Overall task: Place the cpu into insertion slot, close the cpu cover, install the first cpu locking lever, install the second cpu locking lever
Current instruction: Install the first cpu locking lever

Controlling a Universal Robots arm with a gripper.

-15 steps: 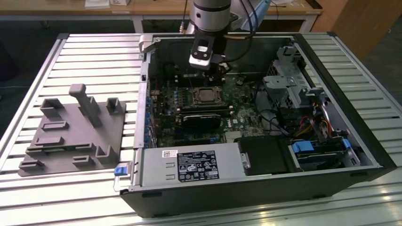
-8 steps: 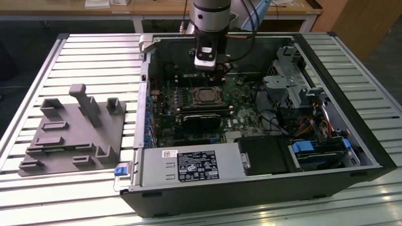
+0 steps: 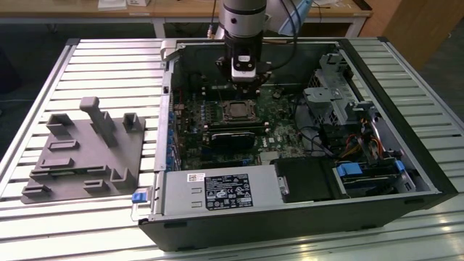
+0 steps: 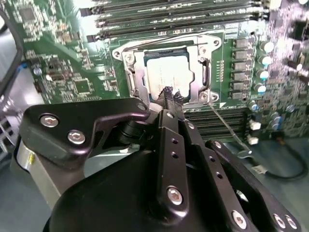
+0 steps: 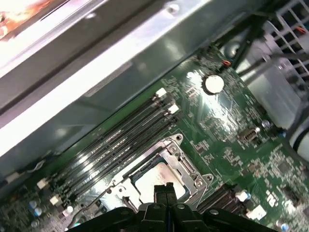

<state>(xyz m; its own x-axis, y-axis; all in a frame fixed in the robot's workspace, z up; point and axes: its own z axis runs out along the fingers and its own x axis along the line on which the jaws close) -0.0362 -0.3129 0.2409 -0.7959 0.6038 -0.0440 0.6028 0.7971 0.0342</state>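
The cpu (image 4: 169,71) lies flat in the insertion slot (image 4: 203,72) on the green motherboard, its dull silver top showing through the window of the cpu cover (image 4: 136,79), which lies down around it. My gripper (image 4: 170,95) hangs just above the socket's edge, shut with nothing between its fingers. A thin wire locking lever (image 4: 227,126) sticks out slantwise from the socket corner, away from the frame. In the first wrist view the cpu (image 5: 153,178) and cpu cover (image 5: 186,166) sit just beyond the gripper (image 5: 164,189). In the exterior view the gripper (image 3: 243,86) hovers over the cpu (image 3: 238,110).
Long black memory slots (image 4: 178,21) run on both sides of the socket. The open computer case (image 3: 377,98) walls the board in, with drive bays and cables at the exterior view's right. A grey fixture plate (image 3: 83,152) lies on the slatted table at the exterior view's left.
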